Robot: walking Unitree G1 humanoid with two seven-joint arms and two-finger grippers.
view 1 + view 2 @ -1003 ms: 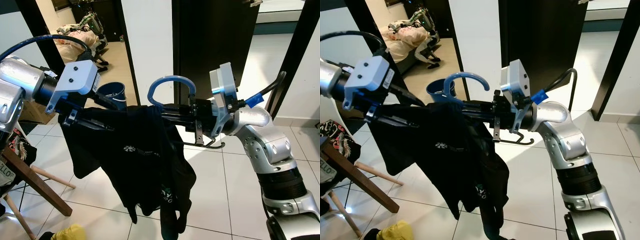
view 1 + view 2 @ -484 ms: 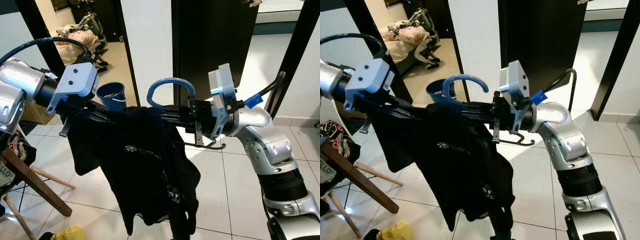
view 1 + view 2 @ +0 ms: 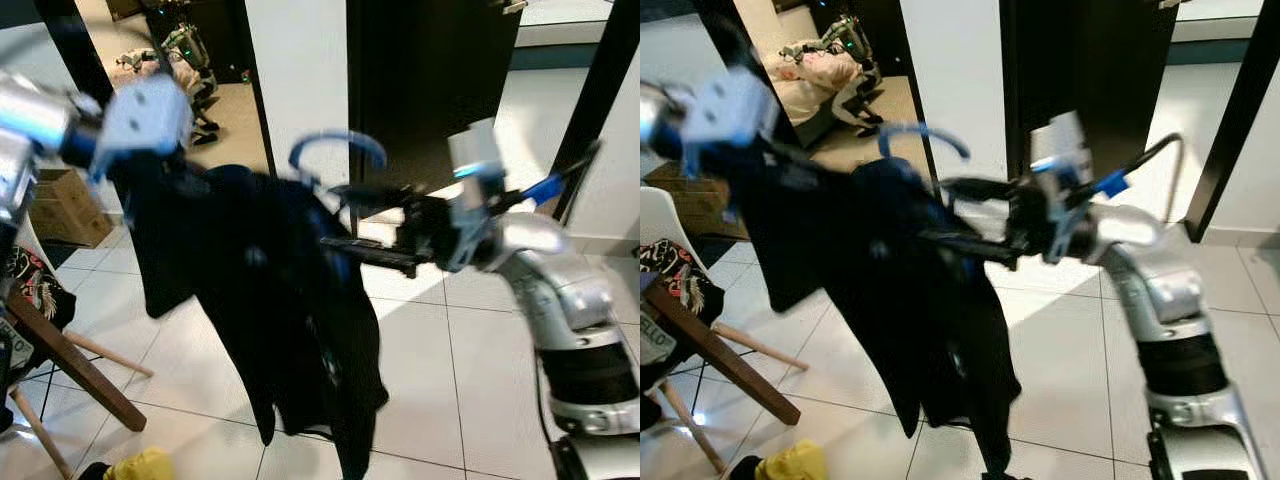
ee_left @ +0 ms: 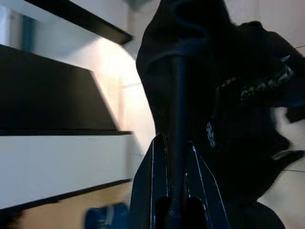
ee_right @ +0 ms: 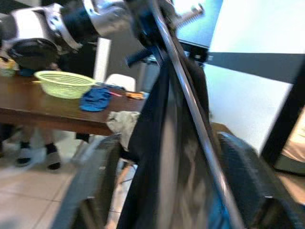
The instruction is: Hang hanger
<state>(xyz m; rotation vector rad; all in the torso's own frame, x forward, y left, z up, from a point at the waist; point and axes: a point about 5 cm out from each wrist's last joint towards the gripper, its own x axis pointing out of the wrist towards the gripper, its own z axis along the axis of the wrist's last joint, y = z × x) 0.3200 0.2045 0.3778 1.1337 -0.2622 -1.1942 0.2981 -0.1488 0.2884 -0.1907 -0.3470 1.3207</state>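
A black T-shirt (image 3: 265,300) hangs on a hanger with a blue hook (image 3: 335,148), held in the air in front of me; both eye views are blurred by motion. My left gripper (image 4: 174,145) is shut on the hanger's shirt-covered arm at its raised left end, below the wrist block (image 3: 145,115). From the right, my right gripper (image 3: 330,220) reaches in just under the hook. Its two fingers (image 5: 102,176) stand spread apart, with the hanger's thin bar (image 5: 190,109) and shirt fabric between them.
A slanted wooden leg (image 3: 75,365) and a white chair (image 3: 665,215) stand at lower left, a yellow cloth (image 3: 135,465) lies on the tiled floor, and a cardboard box (image 3: 65,205) sits behind. Dark door frames (image 3: 430,80) rise ahead. A wooden table with a green basket (image 5: 64,82) stands nearby.
My left arm has lifted its end of the hanger, so the hanger now tilts and the shirt has swung. The right gripper's fingers have spread apart. The picture has become blurred.
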